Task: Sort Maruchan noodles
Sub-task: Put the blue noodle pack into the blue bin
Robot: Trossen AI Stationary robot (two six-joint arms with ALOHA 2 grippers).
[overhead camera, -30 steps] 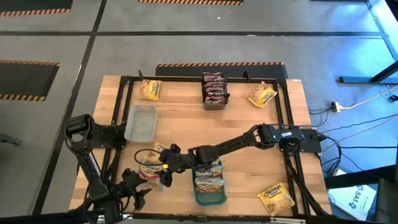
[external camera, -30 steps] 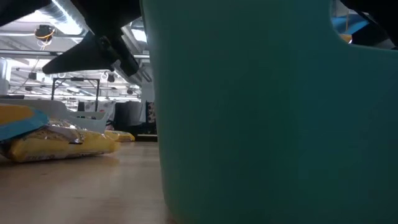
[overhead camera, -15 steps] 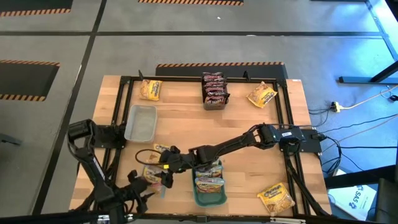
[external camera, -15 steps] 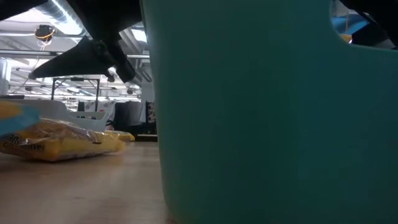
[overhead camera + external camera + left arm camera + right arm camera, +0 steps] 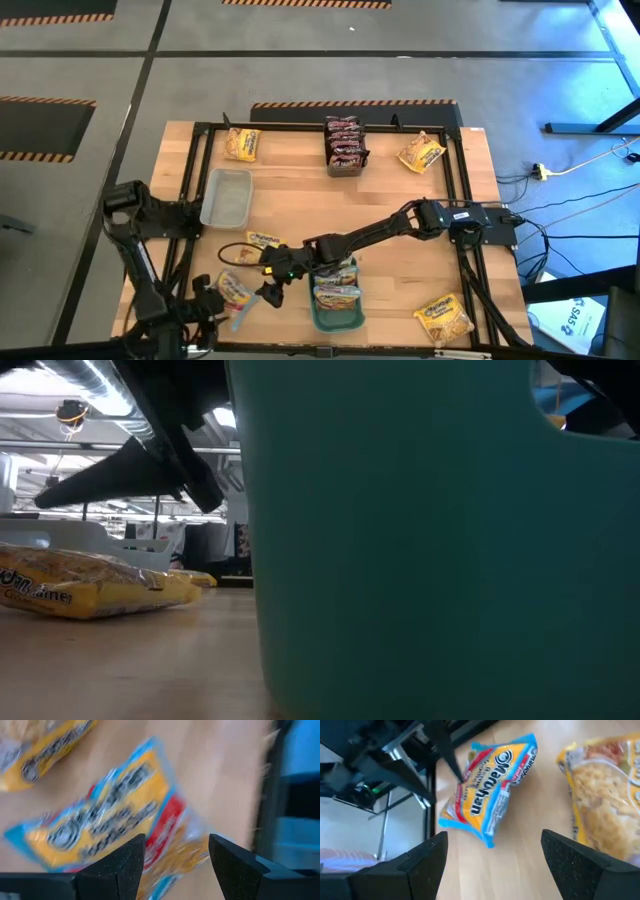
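Right hand (image 5: 272, 291) open above bare bench (image 5: 390, 195); blue-edged packet (image 5: 233, 291) just beside it, teal tray (image 5: 318, 318) close behind, left hand (image 5: 207, 312) beyond packet

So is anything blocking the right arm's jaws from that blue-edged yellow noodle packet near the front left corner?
Nothing visible does. The right gripper hangs open beside the noodle packet, with only bare table between; the left gripper is close on the packet's other side.

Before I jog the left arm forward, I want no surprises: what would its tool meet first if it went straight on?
Most likely the blue-edged yellow noodle packet: it lies just past the open left tool. How big the gap is, I can't tell.
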